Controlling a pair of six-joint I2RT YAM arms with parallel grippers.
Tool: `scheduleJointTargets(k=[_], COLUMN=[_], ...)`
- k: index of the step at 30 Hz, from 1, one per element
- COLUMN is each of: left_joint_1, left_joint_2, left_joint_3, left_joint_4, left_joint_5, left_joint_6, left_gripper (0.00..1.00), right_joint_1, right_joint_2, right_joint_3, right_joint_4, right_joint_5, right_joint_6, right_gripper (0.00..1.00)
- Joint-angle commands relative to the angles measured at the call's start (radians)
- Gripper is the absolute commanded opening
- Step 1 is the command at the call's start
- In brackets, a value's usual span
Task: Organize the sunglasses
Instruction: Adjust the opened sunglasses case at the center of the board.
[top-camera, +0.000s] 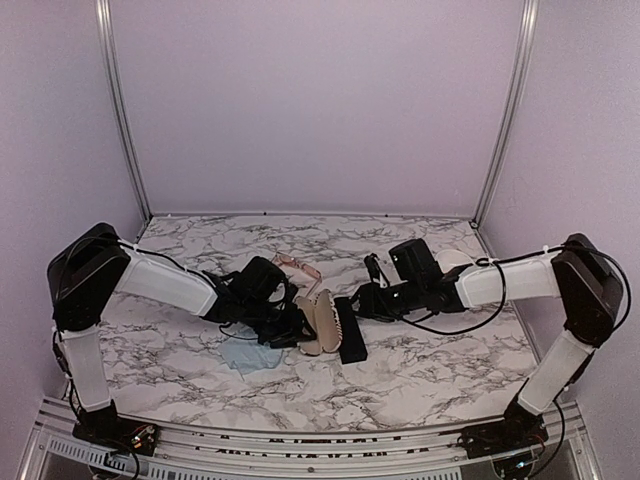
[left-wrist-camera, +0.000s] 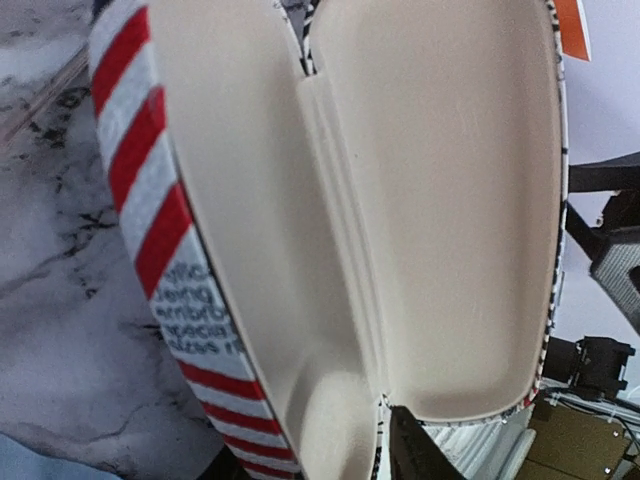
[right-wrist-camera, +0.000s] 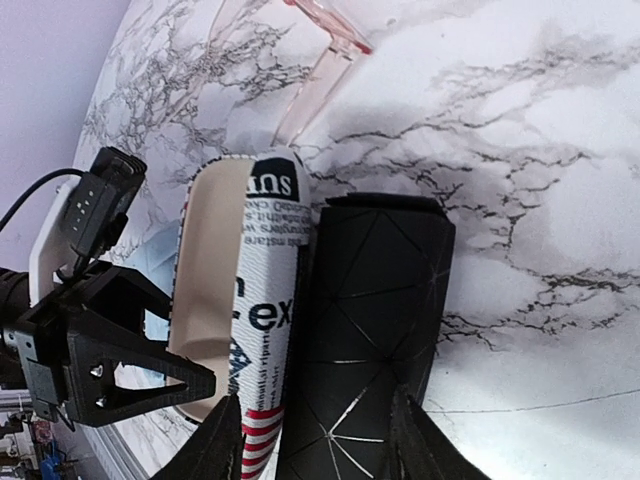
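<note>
One pair of sunglasses (top-camera: 297, 266) with a clear pinkish frame lies on the marble behind the cases, with its arms at the top of the right wrist view (right-wrist-camera: 312, 92). The stars-and-stripes case (top-camera: 318, 322) lies open, and its empty cream inside (left-wrist-camera: 440, 200) fills the left wrist view. My left gripper (left-wrist-camera: 322, 458) straddles one shell of that case at its near end; I cannot tell whether it presses. The black case (right-wrist-camera: 370, 330) lies shut beside the patterned one. My right gripper (right-wrist-camera: 317, 445) stands open around its end, with the left finger over the patterned case's edge.
A pale blue cloth (top-camera: 250, 352) lies on the marble table (top-camera: 180, 340) just in front of the left gripper. Both arms meet at the middle of the table. Lilac walls with metal posts (top-camera: 122, 110) close in the back and sides.
</note>
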Motion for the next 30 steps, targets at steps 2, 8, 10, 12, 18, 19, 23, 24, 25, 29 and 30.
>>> scheduleJointTargets(k=[2, 8, 10, 12, 18, 19, 23, 24, 25, 29, 30], left_joint_1=[-0.005, -0.005, -0.005, -0.005, -0.012, -0.013, -0.013, -0.013, -0.013, -0.011, -0.010], left_joint_2=[-0.077, -0.130, -0.149, -0.175, -0.193, -0.188, -0.140, -0.121, -0.108, -0.070, -0.058], left_joint_3=[0.003, 0.026, 0.032, 0.028, 0.075, 0.082, 0.113, 0.120, 0.127, 0.139, 0.140], left_joint_4=[-0.102, -0.200, -0.233, -0.243, -0.242, -0.241, -0.222, -0.220, -0.219, -0.217, -0.217], left_joint_5=[-0.092, -0.167, -0.200, -0.238, -0.240, -0.238, -0.209, -0.208, -0.210, -0.235, -0.233], left_joint_6=[0.054, 0.096, 0.108, 0.116, 0.187, 0.194, 0.205, 0.201, 0.202, 0.210, 0.211], left_gripper=[0.51, 0.62, 0.60, 0.51, 0.28, 0.27, 0.22, 0.22, 0.21, 0.20, 0.20], right_joint_1=[-0.031, -0.047, -0.050, -0.052, -0.052, -0.052, -0.052, -0.052, -0.053, -0.052, -0.052], right_joint_2=[-0.055, -0.072, -0.076, -0.076, -0.083, -0.084, -0.090, -0.090, -0.090, -0.096, -0.097], right_joint_3=[0.060, 0.089, 0.097, 0.105, 0.133, 0.136, 0.142, 0.142, 0.141, 0.132, 0.128], right_joint_4=[-0.079, -0.127, -0.143, -0.159, -0.188, -0.191, -0.199, -0.201, -0.201, -0.200, -0.199], right_joint_5=[-0.002, 0.024, 0.036, 0.044, 0.042, 0.045, 0.054, 0.055, 0.055, 0.055, 0.055], right_joint_6=[-0.070, -0.112, -0.127, -0.143, -0.193, -0.199, -0.208, -0.209, -0.209, -0.208, -0.208], right_gripper=[0.49, 0.50, 0.50, 0.51, 0.52, 0.52, 0.53, 0.53, 0.53, 0.53, 0.53])
